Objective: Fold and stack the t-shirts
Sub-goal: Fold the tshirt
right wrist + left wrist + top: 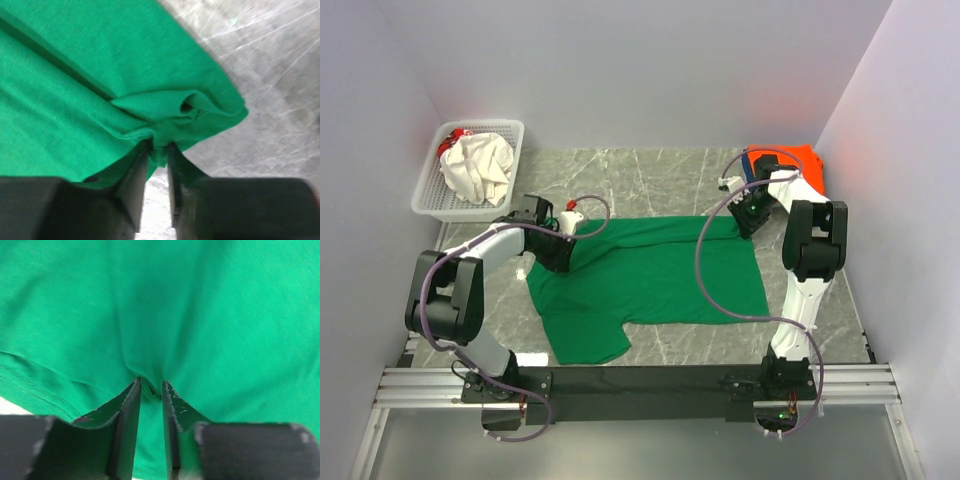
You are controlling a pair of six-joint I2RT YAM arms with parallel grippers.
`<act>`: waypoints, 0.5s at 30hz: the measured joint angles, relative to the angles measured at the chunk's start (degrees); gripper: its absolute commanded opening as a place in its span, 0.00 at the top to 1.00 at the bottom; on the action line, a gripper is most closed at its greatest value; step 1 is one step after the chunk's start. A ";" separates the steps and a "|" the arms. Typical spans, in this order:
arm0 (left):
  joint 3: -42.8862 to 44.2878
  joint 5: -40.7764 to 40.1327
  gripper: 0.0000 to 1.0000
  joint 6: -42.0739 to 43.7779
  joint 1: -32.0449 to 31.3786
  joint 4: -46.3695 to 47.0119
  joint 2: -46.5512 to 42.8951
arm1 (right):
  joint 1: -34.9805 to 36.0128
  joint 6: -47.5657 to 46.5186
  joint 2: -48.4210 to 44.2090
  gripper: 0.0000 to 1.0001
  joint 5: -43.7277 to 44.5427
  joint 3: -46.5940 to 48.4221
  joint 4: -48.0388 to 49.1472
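1. Green cloth takes up the middle of the grey marbled table (620, 165). The green shirt (655, 285) lies spread out there, mostly flat, with one sleeve reaching toward the near edge at the lower left.
2. Along the far side of the green shirt, a narrow band of cloth runs from one gripper to the other. It is creased and darker than the rest.
3. The left gripper (563, 238) is at the far left end of that band, low on the cloth. In the left wrist view its black fingers (125, 412) are nearly together, with a small fold of green cloth pinched between the tips. Puckers in the cloth run in toward that point.
4. The right gripper (748, 215) is at the far right corner of the green shirt. In the right wrist view its fingers (132, 190) are clamped on the hemmed corner. The corner is bunched into a small roll just past the tips, and bare table shows beyond and beneath it.
5. The two arms reach in from opposite sides and hold opposite ends of the same far edge, well apart.
6. The orange shirt (802, 160) lies in the far right corner near the wall, partly hidden behind the right arm. How it is folded cannot be told.
7. The basket (428, 200), a white lattice one, stands in the far left corner, apart from the green shirt. The cream shirt (480, 168) is heaped loosely inside it.
8. A bit of red (448, 148) shows at the far left of the heap. It is too small to tell what it is.
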 measured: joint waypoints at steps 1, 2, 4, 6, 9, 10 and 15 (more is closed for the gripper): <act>0.07 0.66 0.68 0.85 0.00 -1.16 -0.20 | 0.02 -0.33 -0.02 0.66 0.07 0.00 -0.37; 0.07 1.20 0.65 1.79 0.00 -2.32 -0.63 | 0.02 -0.68 -0.20 0.57 0.24 0.00 -0.90; 0.07 1.90 0.62 3.45 0.11 -4.39 -2.03 | -0.04 -1.29 -0.72 0.49 1.05 0.00 -2.05; 0.55 2.86 0.60 4.96 0.37 -6.45 -3.93 | -0.15 -1.73 -1.53 0.49 1.40 0.09 -2.95; 3.52 4.31 0.57 6.01 0.70 -8.48 -5.66 | -0.37 -1.57 -2.82 0.50 1.46 1.38 -4.48; 5.03 4.72 0.55 6.01 0.70 -8.81 -5.57 | -0.42 -1.22 -2.89 0.51 1.33 2.82 -5.29; 14.64 7.78 0.50 4.11 0.57 -8.04 0.83 | -0.46 1.64 -1.75 0.56 -1.18 12.28 -8.63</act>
